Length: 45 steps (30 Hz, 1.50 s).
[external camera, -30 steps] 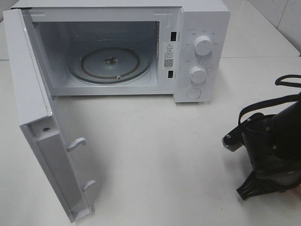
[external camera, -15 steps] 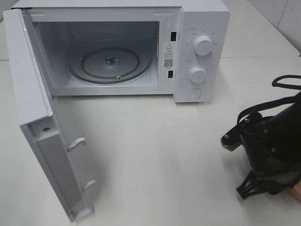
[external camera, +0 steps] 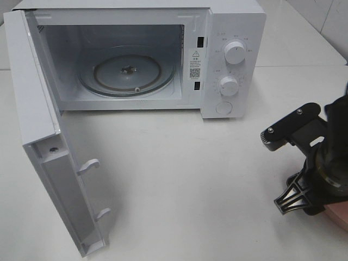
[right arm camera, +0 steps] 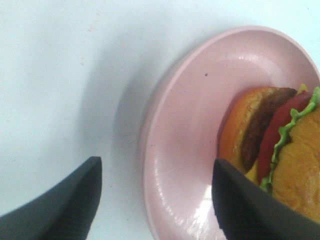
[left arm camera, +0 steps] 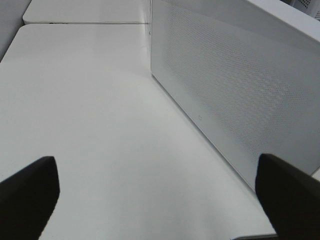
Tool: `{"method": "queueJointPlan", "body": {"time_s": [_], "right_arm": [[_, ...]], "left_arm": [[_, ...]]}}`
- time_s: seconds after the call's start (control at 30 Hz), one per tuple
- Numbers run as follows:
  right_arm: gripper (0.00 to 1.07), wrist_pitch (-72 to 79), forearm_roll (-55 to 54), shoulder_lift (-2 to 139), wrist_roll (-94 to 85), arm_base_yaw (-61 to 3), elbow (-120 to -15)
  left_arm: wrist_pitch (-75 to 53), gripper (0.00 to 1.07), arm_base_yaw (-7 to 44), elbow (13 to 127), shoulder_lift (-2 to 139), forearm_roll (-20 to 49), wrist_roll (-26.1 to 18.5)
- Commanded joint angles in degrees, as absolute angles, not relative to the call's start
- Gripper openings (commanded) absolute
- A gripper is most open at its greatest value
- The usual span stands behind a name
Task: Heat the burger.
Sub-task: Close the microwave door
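I see the microwave (external camera: 136,60) at upper left, door swung wide, turntable bare. My right gripper (right arm camera: 155,200), already open a second ago, spreads over the pink plate (right arm camera: 190,150) at lower right; the burger (right arm camera: 280,150) lies there ungrasped. Left gripper (left arm camera: 155,195) gapes idle.

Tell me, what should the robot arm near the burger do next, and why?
Probably lower the right end effector so its open fingers straddle the pink plate's rim, then close. The burger sits on that plate, nothing is held, and the microwave door stands open.
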<state>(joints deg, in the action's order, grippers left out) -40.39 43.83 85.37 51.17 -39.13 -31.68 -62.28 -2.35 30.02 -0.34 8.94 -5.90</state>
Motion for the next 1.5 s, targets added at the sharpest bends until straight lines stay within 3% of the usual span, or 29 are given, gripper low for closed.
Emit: {"method": "queueJointPlan", "body": {"time_s": [0.03, 0.07, 0.13, 0.4, 0.77, 1.27, 1.37, 1.5], "right_arm": [[0.72, -37.30, 37.01, 78.84, 40.11, -38.96, -31.80], [0.72, -37.30, 37.01, 78.84, 40.11, -38.96, -31.80], [0.82, -35.70, 28.71, 72.14, 27.67, -38.96, -31.80], [0.81, -44.06, 13.69, 59.99, 12.03, -38.96, -34.55], [0.78, -56.72, 11.97, 48.19, 11.23, -38.96, -41.83], [0.76, -65.32, 10.83, 37.70, 10.60, -38.73, -42.46], [0.76, -65.72, 10.43, 35.58, 10.60, -36.61, -42.46], [0.76, -65.26, 7.22, 31.34, 7.85, -28.93, -40.62]], "left_arm": [[-61.65, 1.00, -2.23, 29.85, -1.26, 9.17, -5.96], [-61.65, 1.00, -2.23, 29.85, -1.26, 9.17, -5.96], [-61.65, 1.00, -2.23, 29.85, -1.26, 9.17, -5.96], [-61.65, 1.00, -2.23, 29.85, -1.26, 9.17, -5.96], [-61.65, 1.00, -2.23, 29.85, -1.26, 9.17, -5.96], [-61.65, 1.00, -2.23, 29.85, -1.26, 9.17, -5.96], [-61.65, 1.00, -2.23, 29.85, -1.26, 9.17, -5.96], [-61.65, 1.00, -2.23, 29.85, -1.26, 9.17, -5.96]]}}
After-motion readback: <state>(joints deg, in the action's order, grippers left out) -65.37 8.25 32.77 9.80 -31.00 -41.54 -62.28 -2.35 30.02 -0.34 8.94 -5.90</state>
